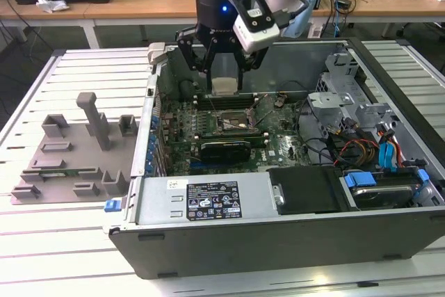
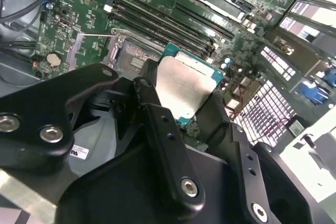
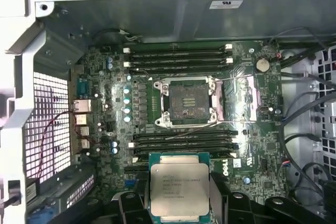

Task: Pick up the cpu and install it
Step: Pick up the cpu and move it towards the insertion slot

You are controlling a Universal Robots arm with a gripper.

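Note:
My gripper (image 1: 224,80) is shut on the cpu (image 1: 224,87), a flat square chip with a pale silvery top. I hold it in the air inside the open computer case, above the motherboard. In the first wrist view the cpu (image 3: 178,184) hangs beside the open, empty socket (image 3: 186,100), whose metal frame and lever are lifted. The second wrist view shows the cpu (image 2: 186,87) pinched at two opposite edges between the black fingers (image 2: 157,124), with the socket (image 2: 134,56) beyond it. In the exterior view the socket (image 1: 233,123) lies just below and in front of the chip.
The case walls (image 1: 149,123) enclose the board. Memory slots (image 3: 181,56) flank the socket and a long black expansion card (image 1: 226,147) lies nearer the front. Cables and drive cages (image 1: 375,137) fill the exterior view's right. A grey moulded fixture tray (image 1: 69,151) sits outside on the left.

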